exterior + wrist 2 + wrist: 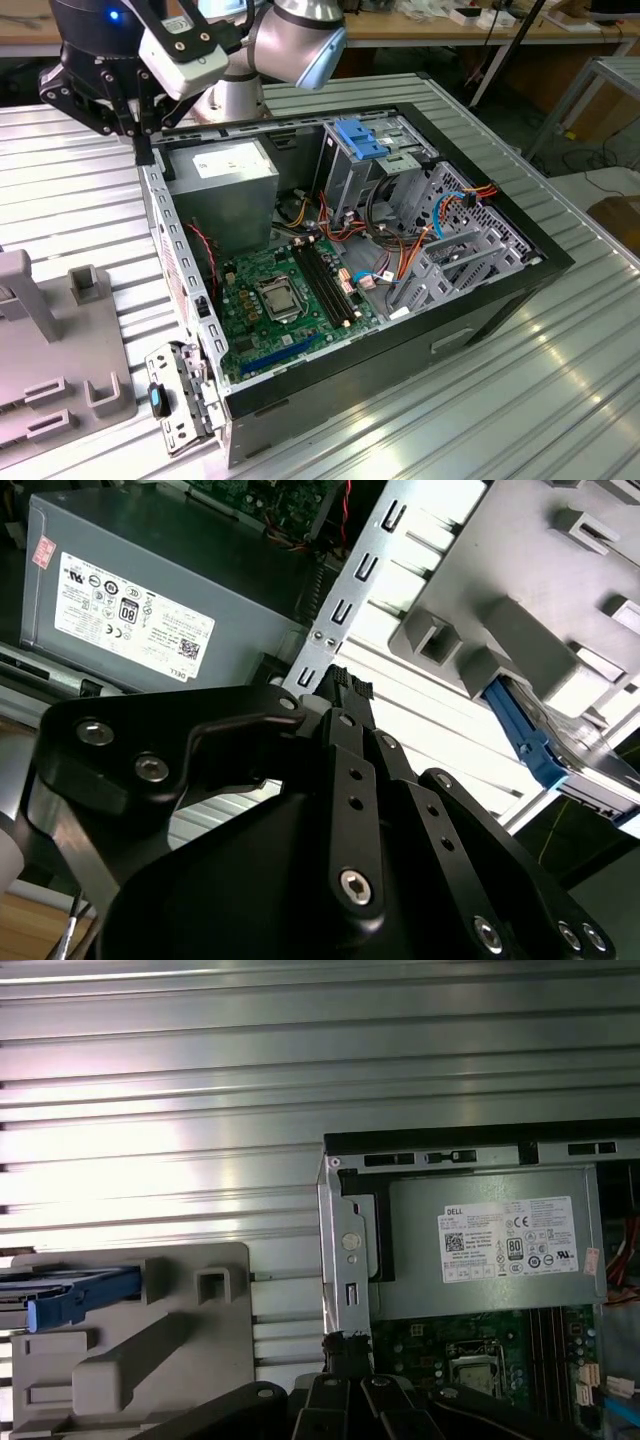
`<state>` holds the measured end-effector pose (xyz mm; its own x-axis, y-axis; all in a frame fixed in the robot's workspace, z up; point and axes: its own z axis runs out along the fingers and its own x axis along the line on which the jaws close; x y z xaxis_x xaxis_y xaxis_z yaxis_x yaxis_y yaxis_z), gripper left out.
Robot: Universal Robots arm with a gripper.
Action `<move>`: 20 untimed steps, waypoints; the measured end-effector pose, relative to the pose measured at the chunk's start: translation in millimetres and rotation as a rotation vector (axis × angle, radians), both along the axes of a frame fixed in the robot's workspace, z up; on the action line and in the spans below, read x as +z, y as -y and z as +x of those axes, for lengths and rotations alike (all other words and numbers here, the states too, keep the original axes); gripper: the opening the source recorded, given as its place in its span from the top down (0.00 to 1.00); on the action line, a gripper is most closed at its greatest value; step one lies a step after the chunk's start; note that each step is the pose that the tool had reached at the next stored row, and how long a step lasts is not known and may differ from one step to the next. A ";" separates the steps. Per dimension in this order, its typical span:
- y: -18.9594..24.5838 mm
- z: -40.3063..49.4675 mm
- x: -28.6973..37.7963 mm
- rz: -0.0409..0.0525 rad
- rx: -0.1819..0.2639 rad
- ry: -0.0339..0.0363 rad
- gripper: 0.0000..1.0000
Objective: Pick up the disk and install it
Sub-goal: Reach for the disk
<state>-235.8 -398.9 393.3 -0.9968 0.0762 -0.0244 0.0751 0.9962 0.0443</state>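
Disk: grey disk (85,1295) in its blue carrier, lying in the grey fixture (180,1360) on the ribbed table (300,1060), not in the claw
Claw: gripper (345,1345) with fingertips pressed together and nothing between them, over the case wall (165,230) just beside the power supply (480,1250), well apart from the disk
Destination: drive cage (440,230) across the case, cables (400,260) beside it
Risk: fingertips this near the wall could clip it on a sideways move; a closed claw would knock the carrier, not grasp it; an off-centre grip on the plastic rails could tilt the disk and snag it on cables
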 end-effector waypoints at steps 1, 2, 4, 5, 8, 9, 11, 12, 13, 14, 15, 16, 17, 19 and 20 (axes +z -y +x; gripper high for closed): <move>0.0 -0.9 0.0 0.0000 0.000 0.0000 0.89; 0.0 -2.1 0.0 0.0000 0.000 0.0000 0.89; 0.0 -3.8 0.0 0.0000 0.000 0.0000 0.89; 0.0 -4.6 0.0 0.0001 0.000 0.0000 0.89; 0.0 -7.4 0.0 0.0001 0.000 0.0001 0.89; 0.0 -8.3 0.0 0.0000 0.000 0.0001 0.89; 0.0 -11.2 0.0 0.0000 0.000 0.0001 0.89; 0.0 -12.4 0.0 0.0000 0.000 0.0000 0.89; 0.0 -13.3 0.0 0.0000 0.000 0.0000 0.89; 0.0 -14.6 0.0 0.0001 0.000 0.0001 0.89; 0.0 -15.7 0.0 0.0001 0.000 0.0001 0.89; 0.0 -16.5 0.0 0.0000 0.000 0.0000 0.89; 0.0 -17.4 0.0 0.0000 0.000 0.0000 0.89; 0.0 -19.5 0.0 0.0000 0.000 0.0000 0.89; 0.0 -20.5 0.0 0.0000 0.000 0.0000 0.89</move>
<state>-256.3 -398.9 393.3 -0.9968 0.0762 -0.0244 0.0750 0.9962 0.0443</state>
